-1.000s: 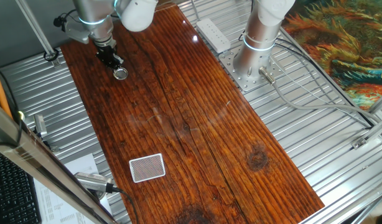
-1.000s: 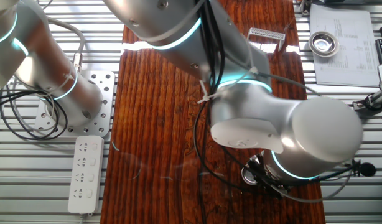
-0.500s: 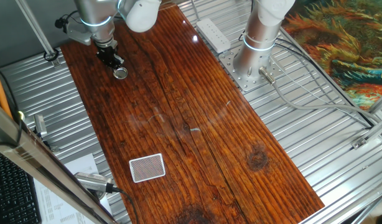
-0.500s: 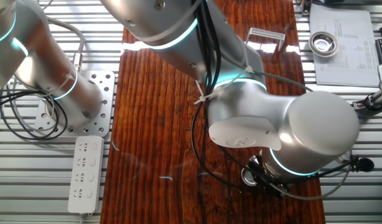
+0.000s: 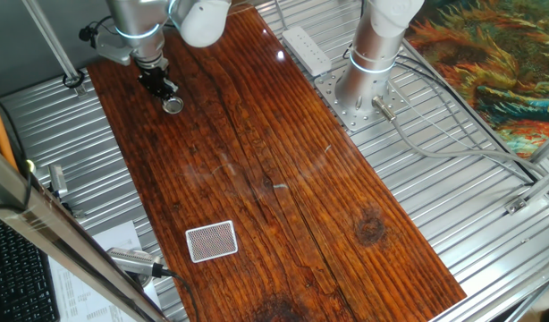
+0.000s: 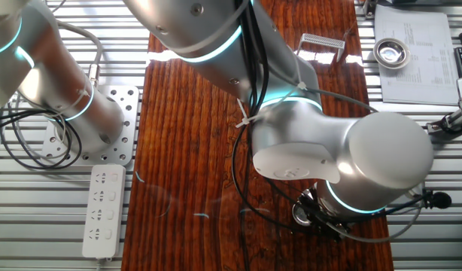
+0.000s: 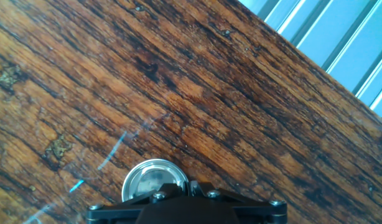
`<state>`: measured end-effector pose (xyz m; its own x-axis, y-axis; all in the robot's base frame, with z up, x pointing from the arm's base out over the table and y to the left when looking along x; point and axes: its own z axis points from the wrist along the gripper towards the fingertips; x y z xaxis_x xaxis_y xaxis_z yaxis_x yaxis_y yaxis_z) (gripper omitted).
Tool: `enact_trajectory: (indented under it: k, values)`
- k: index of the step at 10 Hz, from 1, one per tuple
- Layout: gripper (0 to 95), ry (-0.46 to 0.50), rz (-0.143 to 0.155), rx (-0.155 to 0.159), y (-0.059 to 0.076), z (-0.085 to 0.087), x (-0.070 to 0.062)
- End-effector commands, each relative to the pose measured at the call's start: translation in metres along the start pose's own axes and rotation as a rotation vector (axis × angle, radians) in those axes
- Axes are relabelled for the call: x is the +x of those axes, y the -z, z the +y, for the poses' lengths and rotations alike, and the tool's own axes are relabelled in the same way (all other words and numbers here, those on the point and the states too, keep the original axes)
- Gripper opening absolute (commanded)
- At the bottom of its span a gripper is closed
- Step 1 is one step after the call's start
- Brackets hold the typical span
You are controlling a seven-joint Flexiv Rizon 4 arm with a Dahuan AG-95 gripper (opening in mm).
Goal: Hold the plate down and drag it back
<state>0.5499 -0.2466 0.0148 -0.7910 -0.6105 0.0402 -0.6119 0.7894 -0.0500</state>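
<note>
The plate (image 5: 173,105) is a small round shiny silver disc with a raised rim, lying on the dark wooden table near its far left corner. It also shows in the hand view (image 7: 147,179) at the bottom edge and, partly hidden by the arm, in the other fixed view (image 6: 299,214). My gripper (image 5: 164,89) stands upright over it with its black fingers shut together, their tips resting on the plate's edge nearest the table's far end. In the hand view the gripper (image 7: 186,186) has its two fingers pressed side by side on the plate's rim.
A white mesh basket with the red-brown wood showing through lies near the front of the table. A second arm's base (image 5: 364,76) and a white power strip (image 5: 307,48) stand at the far right. The table's left edge (image 5: 105,107) is close to the gripper.
</note>
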Motion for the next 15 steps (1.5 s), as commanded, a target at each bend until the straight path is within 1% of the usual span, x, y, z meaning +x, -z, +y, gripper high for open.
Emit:
enact_trajectory:
  k: [1, 4, 7, 8, 9, 12, 13, 15]
  values:
    - [0.0, 0.001, 0.003, 0.011, -0.0051, -0.0005, 0.0001]
    - [0.0, 0.001, 0.002, 0.007, -0.0052, -0.0008, 0.0006]
    - [0.0, 0.001, 0.002, 0.008, -0.0055, -0.0018, 0.0018]
    - [0.0, 0.003, 0.001, 0.007, -0.0051, -0.0028, 0.0029]
    - [0.0, 0.001, -0.004, -0.003, -0.0051, -0.0029, 0.003]
    - [0.0, 0.003, -0.002, 0.002, -0.0053, -0.0031, 0.0033]
    - [0.0, 0.009, -0.001, 0.003, -0.0047, -0.0047, 0.0052]
    - [0.0, 0.004, -0.01, -0.014, -0.0048, -0.0054, 0.0064]
